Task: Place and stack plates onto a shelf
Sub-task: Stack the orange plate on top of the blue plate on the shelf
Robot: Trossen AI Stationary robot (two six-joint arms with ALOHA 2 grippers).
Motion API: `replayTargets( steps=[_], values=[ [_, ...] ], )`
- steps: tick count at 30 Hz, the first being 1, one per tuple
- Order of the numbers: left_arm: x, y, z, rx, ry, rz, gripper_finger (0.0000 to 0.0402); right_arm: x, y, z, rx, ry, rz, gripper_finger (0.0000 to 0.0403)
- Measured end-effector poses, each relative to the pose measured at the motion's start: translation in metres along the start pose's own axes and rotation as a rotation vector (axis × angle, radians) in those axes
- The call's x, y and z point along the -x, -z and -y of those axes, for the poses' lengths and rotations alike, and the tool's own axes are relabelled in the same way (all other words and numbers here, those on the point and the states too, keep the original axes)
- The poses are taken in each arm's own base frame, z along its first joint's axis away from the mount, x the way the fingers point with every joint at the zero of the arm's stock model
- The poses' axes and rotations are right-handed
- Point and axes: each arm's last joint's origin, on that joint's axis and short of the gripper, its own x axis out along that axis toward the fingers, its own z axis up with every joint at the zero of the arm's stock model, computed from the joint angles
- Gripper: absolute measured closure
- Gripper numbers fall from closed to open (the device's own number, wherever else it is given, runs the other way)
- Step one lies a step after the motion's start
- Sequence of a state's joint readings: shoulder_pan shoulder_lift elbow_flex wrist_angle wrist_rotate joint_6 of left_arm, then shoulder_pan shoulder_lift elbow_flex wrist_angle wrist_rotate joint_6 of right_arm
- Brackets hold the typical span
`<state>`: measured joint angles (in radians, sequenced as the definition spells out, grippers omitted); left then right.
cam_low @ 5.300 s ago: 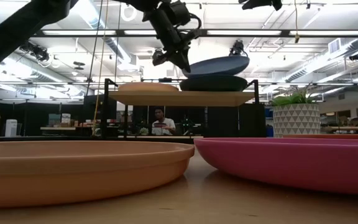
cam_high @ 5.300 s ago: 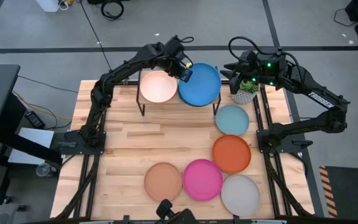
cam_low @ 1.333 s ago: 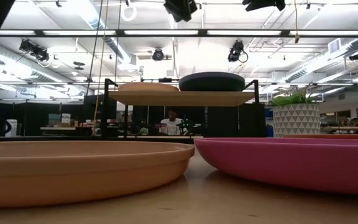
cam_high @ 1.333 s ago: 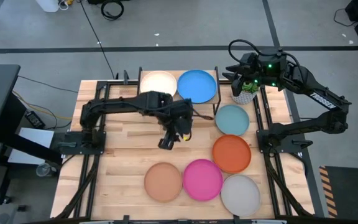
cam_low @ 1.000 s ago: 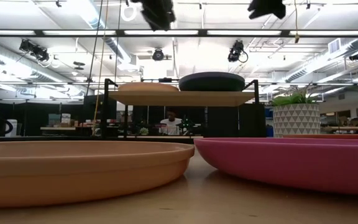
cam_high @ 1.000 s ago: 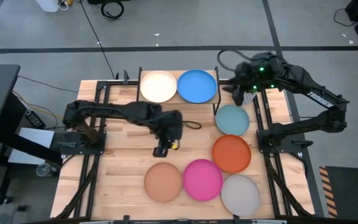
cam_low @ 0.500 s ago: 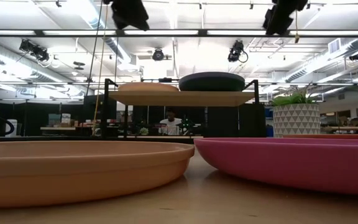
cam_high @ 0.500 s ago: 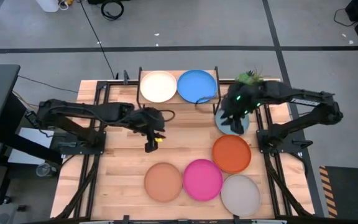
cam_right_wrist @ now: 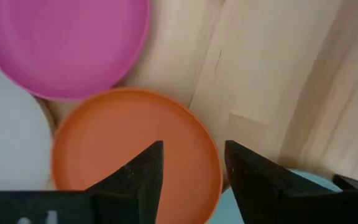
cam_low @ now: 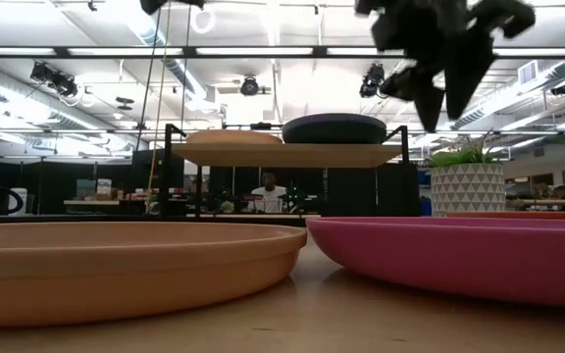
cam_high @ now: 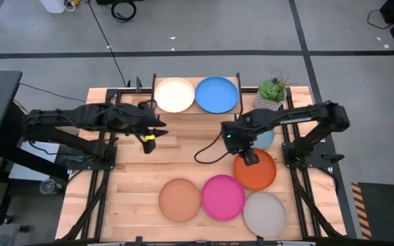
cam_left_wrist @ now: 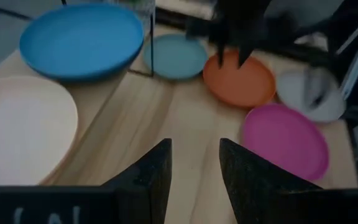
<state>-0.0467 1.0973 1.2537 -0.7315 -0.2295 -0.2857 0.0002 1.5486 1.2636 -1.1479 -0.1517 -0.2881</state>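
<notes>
The small raised shelf (cam_high: 197, 102) with its light-wood top and thin black legs stands at the far edge of the wooden table (cam_high: 204, 143), and it carries a round cream-white plate (cam_high: 174, 95) beside a round bright blue plate (cam_high: 217, 94); in the low view that second pile looks thicker, so the blue one probably lies on another plate. The remaining plates wait nearer than the shelf: a pale blue plate (cam_high: 264, 138) closest to its right leg, then an orange plate (cam_high: 258, 171), a pink plate (cam_high: 223, 197), a peach-tan plate (cam_high: 180, 199) and a grey plate (cam_high: 265, 213). The right gripper (cam_high: 250, 158), fingers apart and empty, hangs over the orange plate's near-shelf rim, apparently lined up so the fingers can straddle that edge and lift it. The left gripper (cam_high: 148, 143), also spread and holding nothing, hovers in front of the shelf's left half, likely parked out of the other arm's path.
</notes>
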Motion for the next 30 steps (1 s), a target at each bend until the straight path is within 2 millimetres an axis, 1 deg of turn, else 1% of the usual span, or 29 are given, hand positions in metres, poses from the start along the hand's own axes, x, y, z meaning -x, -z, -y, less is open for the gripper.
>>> replayTargets(
  steps=[4, 7, 10, 13, 17, 23, 26, 30],
  values=[
    [0.016, 0.0, -0.004, 0.023, 0.012, 0.039, 0.026, -0.024, -0.006, 0.006, 0.044, -0.007, -0.099, 0.02],
    [0.024, 0.0, -0.006, 0.027, 0.014, 0.056, 0.026, -0.04, -0.009, 0.01, 0.069, -0.018, -0.166, 0.0189],
    [0.028, 0.0, -0.007, 0.028, 0.015, 0.062, 0.026, -0.055, -0.011, 0.014, 0.101, -0.026, -0.233, 0.0187],
    [0.028, 0.0, -0.007, 0.028, 0.016, 0.065, 0.026, -0.07, -0.013, 0.018, 0.12, 0.005, -0.3, 0.019],
    [0.028, 0.001, -0.007, 0.023, 0.015, 0.053, 0.026, -0.087, -0.014, 0.022, 0.151, -0.026, -0.354, 0.0198],
    [0.029, 0.001, -0.007, 0.029, 0.016, 0.053, 0.026, -0.105, -0.015, 0.025, 0.152, -0.05, -0.407, 0.0223],
    [0.03, 0.001, -0.007, 0.031, 0.016, 0.057, 0.026, -0.107, -0.017, 0.026, 0.155, -0.043, -0.389, 0.0249],
    [0.031, 0.002, -0.007, 0.03, 0.017, 0.056, 0.026, -0.109, -0.018, 0.026, 0.155, -0.043, -0.381, 0.0297]
  ],
)
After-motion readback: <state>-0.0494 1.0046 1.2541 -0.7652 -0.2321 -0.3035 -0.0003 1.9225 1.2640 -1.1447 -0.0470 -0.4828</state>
